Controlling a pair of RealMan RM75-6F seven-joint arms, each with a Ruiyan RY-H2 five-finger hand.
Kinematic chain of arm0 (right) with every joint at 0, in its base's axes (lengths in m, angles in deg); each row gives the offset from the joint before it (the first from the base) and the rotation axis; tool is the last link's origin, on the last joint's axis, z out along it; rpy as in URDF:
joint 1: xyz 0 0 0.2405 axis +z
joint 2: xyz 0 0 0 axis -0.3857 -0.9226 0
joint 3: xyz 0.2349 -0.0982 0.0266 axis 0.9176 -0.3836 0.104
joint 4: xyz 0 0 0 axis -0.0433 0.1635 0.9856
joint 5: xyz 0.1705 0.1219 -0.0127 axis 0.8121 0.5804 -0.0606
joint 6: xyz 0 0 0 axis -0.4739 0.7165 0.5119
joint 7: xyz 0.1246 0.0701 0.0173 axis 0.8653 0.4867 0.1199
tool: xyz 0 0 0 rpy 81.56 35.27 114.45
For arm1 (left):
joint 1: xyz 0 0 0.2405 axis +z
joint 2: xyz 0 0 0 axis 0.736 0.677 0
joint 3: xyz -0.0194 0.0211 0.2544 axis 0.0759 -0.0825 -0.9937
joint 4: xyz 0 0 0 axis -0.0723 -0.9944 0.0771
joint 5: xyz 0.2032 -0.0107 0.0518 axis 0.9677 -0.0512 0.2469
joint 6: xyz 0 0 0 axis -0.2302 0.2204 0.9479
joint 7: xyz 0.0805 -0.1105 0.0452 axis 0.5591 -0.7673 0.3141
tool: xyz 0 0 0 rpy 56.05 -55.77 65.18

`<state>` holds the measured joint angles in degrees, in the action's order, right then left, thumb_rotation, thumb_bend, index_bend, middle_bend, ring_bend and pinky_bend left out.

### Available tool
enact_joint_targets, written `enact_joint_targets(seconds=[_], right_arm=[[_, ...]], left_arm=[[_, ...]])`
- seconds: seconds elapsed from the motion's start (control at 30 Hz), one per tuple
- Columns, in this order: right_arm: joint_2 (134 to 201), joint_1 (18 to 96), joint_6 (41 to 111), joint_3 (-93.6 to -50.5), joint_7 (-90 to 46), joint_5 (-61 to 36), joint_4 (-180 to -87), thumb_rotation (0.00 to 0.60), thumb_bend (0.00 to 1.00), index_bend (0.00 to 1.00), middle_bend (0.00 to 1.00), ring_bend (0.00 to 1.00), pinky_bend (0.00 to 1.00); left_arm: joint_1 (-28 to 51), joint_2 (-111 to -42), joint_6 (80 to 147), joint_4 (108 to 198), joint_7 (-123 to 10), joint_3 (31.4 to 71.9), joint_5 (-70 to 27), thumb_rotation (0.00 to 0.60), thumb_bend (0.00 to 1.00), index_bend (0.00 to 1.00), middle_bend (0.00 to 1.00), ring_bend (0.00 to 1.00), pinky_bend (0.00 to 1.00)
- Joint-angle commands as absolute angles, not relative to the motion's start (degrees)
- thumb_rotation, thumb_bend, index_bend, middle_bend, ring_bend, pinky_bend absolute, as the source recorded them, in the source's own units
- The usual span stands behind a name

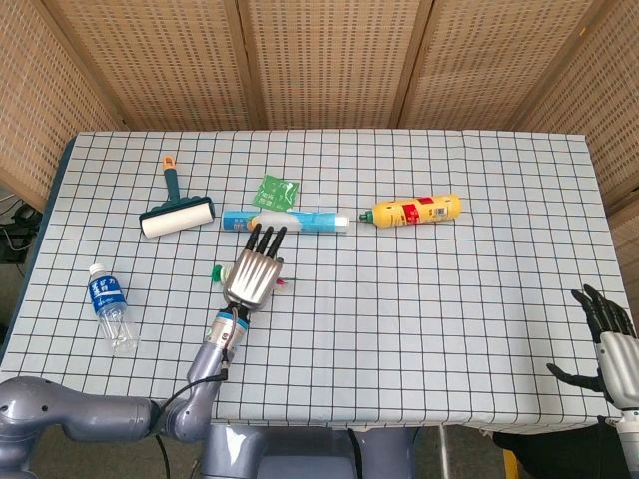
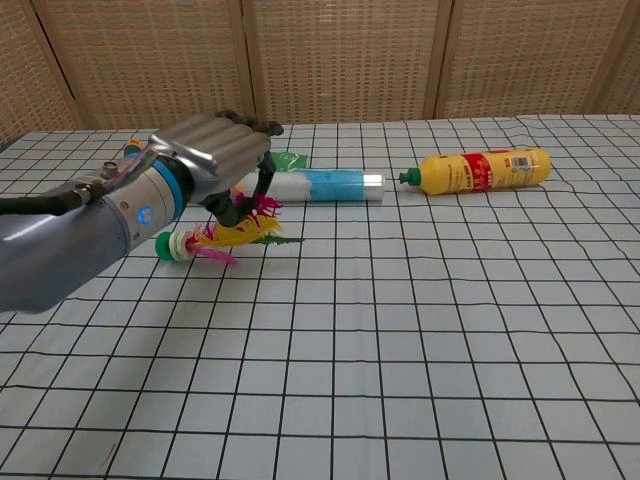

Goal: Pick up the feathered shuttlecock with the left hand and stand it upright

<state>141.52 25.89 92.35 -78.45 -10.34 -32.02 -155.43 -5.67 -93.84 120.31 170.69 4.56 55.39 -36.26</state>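
One shuttlecock lies on its side on the worktop, green cork toward your left, just under your left hand; its fingers curl down over the feathers, empty and apart. Lower, pinch near the cork, then tip the feathers upward

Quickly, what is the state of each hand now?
Left hand: over the lying shuttlecock, fingers around its feathers; a grip cannot be told.
Right hand: open, holding nothing.
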Motion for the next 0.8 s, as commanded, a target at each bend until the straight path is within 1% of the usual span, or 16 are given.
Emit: enact_joint_targets(seconds=[0.03,0.2,0.4,0.67,0.8], right_arm=[[141.51,25.85,92.47,-78.49,-10.54,-32.13,-155.62,0.6,0.07,0.03,0.0,0.0,0.0],[141.45,25.69,93.02,-78.54,-11.12,-32.47,-156.02,0.6,0.07,0.03,0.0,0.0,0.0],[141.44,25.58,93.43,-78.73,-11.83,-33.01,-156.48,0.6,0.07,0.03,0.0,0.0,0.0],[141.58,25.57,93.58,-78.94,-12.96,-33.34,-156.95,0.6,0.07,0.03,0.0,0.0,0.0],[141.68,25.57,93.66,-78.97,-13.32,-33.36,-157.05,0.6,0.07,0.03,0.0,0.0,0.0]], left_arm=[[-4.63,-90.19,121.31,174.01,3.33,56.07,-35.31,0.6,0.52,0.64,0.0,0.0,0.0],[-2.89,-85.62,122.42,177.63,0.85,55.86,-33.82,0.6,0.52,0.64,0.0,0.0,0.0],[-0.95,-82.0,123.09,179.44,-2.15,54.98,-32.07,0.6,0.52,0.64,0.0,0.0,0.0],[1.23,-78.52,123.29,180.26,-6.65,54.24,-29.87,0.6,0.53,0.64,0.0,0.0,0.0],[1.76,-77.5,123.26,180.95,-8.73,54.53,-28.63,0.6,0.54,0.64,0.0,0.0,0.0]])
